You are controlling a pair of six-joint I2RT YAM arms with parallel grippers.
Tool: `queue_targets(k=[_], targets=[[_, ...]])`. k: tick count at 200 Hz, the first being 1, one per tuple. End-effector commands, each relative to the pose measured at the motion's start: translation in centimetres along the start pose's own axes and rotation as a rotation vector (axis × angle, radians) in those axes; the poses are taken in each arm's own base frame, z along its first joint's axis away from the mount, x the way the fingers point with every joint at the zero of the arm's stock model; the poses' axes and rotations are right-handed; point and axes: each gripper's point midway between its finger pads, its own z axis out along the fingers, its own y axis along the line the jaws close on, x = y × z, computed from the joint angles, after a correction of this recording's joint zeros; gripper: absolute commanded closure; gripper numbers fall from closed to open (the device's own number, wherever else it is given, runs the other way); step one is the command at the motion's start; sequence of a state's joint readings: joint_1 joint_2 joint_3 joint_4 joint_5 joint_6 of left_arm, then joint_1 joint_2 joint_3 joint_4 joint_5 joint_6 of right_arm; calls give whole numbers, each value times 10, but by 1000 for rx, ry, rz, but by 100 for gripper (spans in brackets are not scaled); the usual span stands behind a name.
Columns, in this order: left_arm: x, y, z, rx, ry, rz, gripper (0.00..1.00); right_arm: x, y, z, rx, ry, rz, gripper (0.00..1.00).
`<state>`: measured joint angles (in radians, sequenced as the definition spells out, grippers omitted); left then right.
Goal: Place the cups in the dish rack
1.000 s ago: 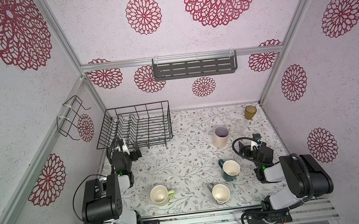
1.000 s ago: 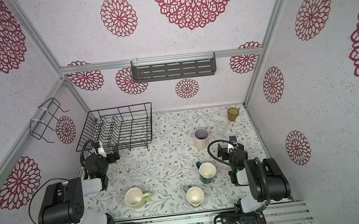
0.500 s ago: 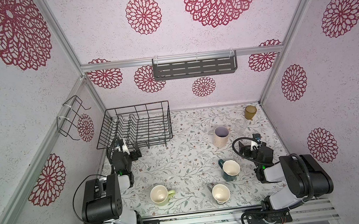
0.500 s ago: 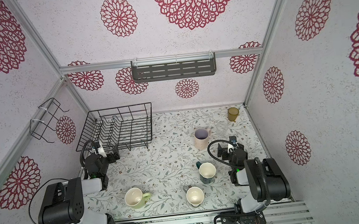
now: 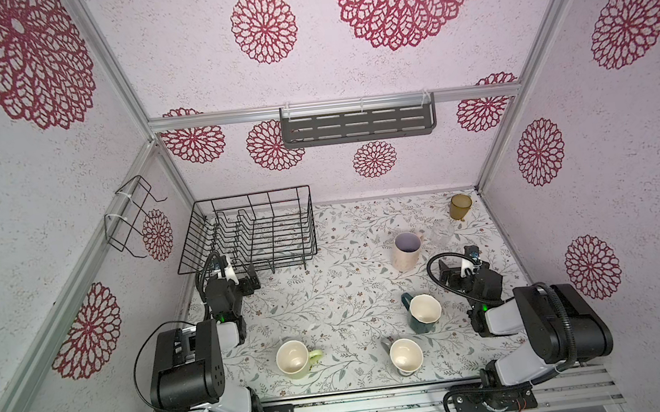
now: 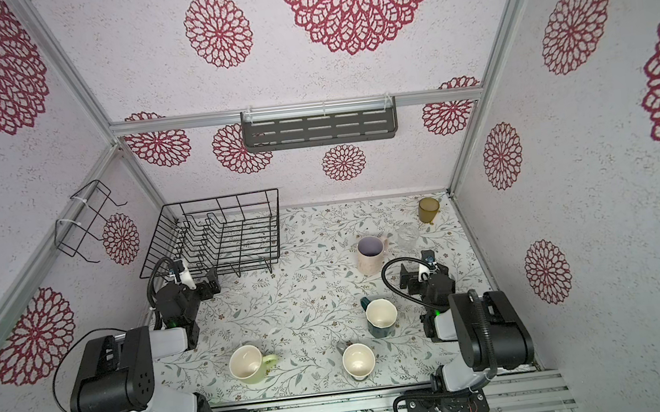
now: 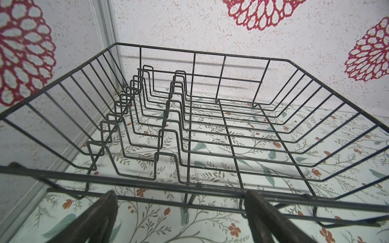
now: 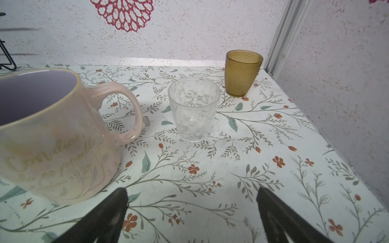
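Dish rack (image 5: pixel 251 232) stands on the table (image 5: pixel 345 289) directly ahead of the left pincer (image 7: pixel 180 193), near rim just at the tips; left pincer spread, empty; yellow-green mug (image 5: pixel 296 359) well behind it, to its right; right pincer (image 8: pixel 192 190) spread, empty; pale pink mug (image 8: pixel 56 136) ahead to its left, clear glass (image 8: pixel 194 109) straight ahead, amber tumbler (image 8: pixel 243 73) beyond; teal mug (image 5: pixel 423 313) and grey mug (image 5: pixel 406 357) behind; all six upright on the table, outside the rack.

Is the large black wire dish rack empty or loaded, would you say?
Empty: the black wire dish rack shows only floral tabletop through its wires.
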<state>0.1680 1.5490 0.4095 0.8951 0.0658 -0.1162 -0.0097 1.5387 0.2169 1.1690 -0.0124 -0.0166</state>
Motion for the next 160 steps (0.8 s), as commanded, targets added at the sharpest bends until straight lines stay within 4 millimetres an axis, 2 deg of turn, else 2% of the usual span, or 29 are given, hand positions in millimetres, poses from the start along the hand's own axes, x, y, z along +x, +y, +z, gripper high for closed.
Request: queue_targets(k=[1,30,51,65,80,99,108,120,133,143,154,160], targets=[[0,-1,0,6,-3,16,3,-24,-1,4,2,-75,3,1],[-4,-3,-3,7,-14,26,3,-24,-1,4,1,-75,4,1],[-17,-5,-11,-33,-17,42,3,-25,-1,3,-1,-81,7,1],[-25,-6,-19,-40,11,21,3,-28,-5,-7,19,-117,15,1],[-46,-12,-35,-18,-19,-1,3,-39,-14,-20,73,-167,38,1],[-74,-18,-55,1,-60,-91,3,-57,-16,-32,85,-188,44,1],[-89,-15,-63,-21,-67,-170,3,-68,-20,-33,107,-172,75,1],[-98,-1,-73,-111,-43,-298,3,-77,-38,-34,206,-111,185,1],[-97,24,-84,-271,-25,-468,3,-83,-64,-44,366,-71,361,1],[-83,38,-91,-371,-1,-592,3,-83,-81,-54,483,-38,445,1],[-73,45,-94,-412,14,-655,3,-86,-85,-60,517,-13,454,1],[-73,40,-91,-372,26,-645,3,-86,-84,-62,513,0,455,1]])
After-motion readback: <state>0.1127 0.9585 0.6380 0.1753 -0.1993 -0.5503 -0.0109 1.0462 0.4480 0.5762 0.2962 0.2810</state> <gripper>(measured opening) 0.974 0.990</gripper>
